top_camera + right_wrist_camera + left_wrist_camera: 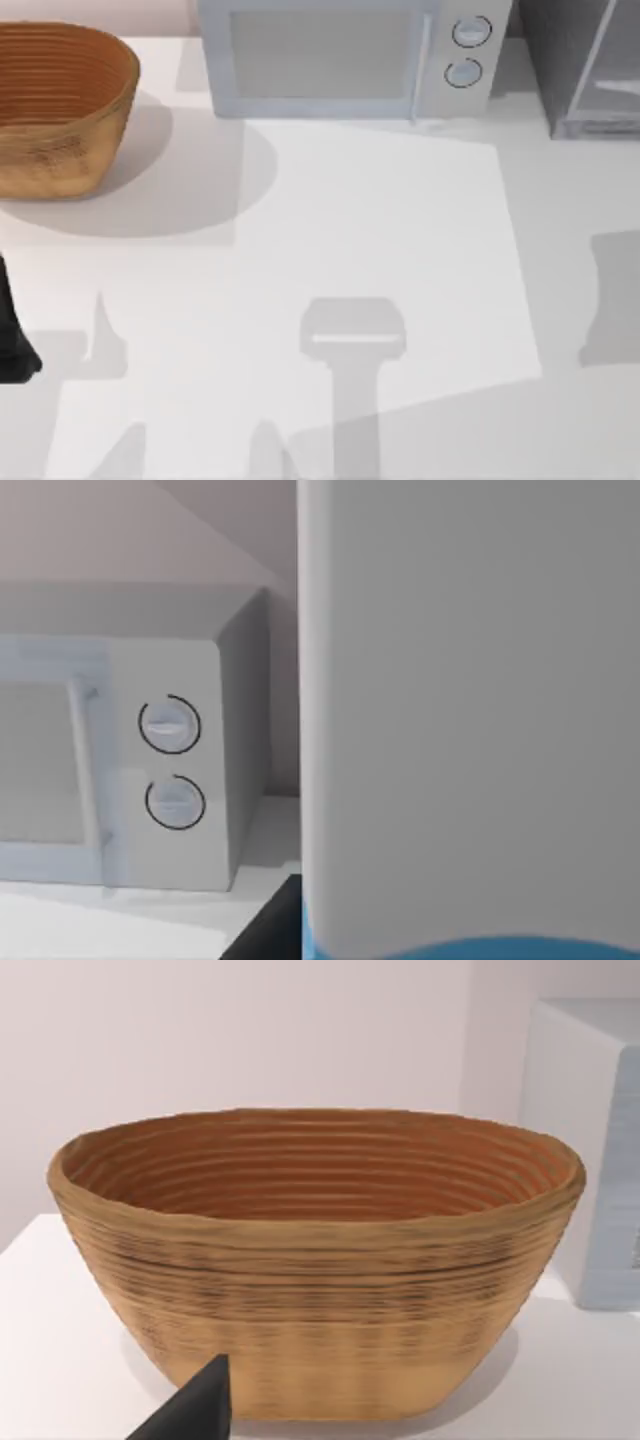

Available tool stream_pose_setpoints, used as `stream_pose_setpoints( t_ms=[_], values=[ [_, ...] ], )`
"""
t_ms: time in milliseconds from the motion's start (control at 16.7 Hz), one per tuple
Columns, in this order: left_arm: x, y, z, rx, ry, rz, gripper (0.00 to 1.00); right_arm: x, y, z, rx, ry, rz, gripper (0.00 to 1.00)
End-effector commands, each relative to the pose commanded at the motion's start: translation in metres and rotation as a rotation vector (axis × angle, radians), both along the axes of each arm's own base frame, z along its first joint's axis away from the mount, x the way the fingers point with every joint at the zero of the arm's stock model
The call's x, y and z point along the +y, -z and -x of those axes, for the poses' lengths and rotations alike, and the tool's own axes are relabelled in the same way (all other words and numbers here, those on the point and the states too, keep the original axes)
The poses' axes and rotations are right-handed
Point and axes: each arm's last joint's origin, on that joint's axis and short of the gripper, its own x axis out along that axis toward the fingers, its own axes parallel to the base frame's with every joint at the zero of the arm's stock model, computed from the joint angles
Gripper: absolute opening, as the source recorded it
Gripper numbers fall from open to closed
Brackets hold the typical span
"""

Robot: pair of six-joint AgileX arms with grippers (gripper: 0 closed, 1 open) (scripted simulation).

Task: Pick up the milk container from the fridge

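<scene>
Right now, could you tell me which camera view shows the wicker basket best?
The left wrist view: the wicker basket sits whole, rim and ribbed inside visible. The top view cuts it at the left edge.

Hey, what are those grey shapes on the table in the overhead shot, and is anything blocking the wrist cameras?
Top view: soft grey shadows on the table, a wide one beside the basket, others low down. Left wrist view: unblocked, the basket in plain sight, a dark tip low in frame. Right wrist view: a close pale surface with a blue edge covers one side, the microwave beyond.
</scene>
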Motion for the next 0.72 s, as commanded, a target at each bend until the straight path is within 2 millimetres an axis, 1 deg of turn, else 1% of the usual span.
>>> stream_pose_setpoints(
  t_ms=[180, 300, 360, 420, 540, 720],
  values=[
    [0.000, 0.000, 0.000, 0.000, 0.000, 0.000, 1.00, 0.003, -0.024, -0.018, -0.027, -0.091, 0.012, 0.00],
    [0.000, 0.000, 0.000, 0.000, 0.000, 0.000, 1.00, 0.006, -0.035, -0.040, -0.016, -0.165, 0.018, 0.00],
    [0.000, 0.000, 0.000, 0.000, 0.000, 0.000, 1.00, 0.008, -0.038, -0.054, -0.001, -0.204, 0.018, 0.00],
    [0.000, 0.000, 0.000, 0.000, 0.000, 0.000, 1.00, 0.010, -0.037, -0.070, 0.020, -0.244, 0.017, 0.00],
    [0.000, 0.000, 0.000, 0.000, 0.000, 0.000, 1.00, 0.014, -0.029, -0.103, 0.070, -0.326, 0.010, 0.00],
    [0.000, 0.000, 0.000, 0.000, 0.000, 0.000, 1.00, 0.020, -0.004, -0.149, 0.124, -0.443, -0.004, 0.00]
  ],
)
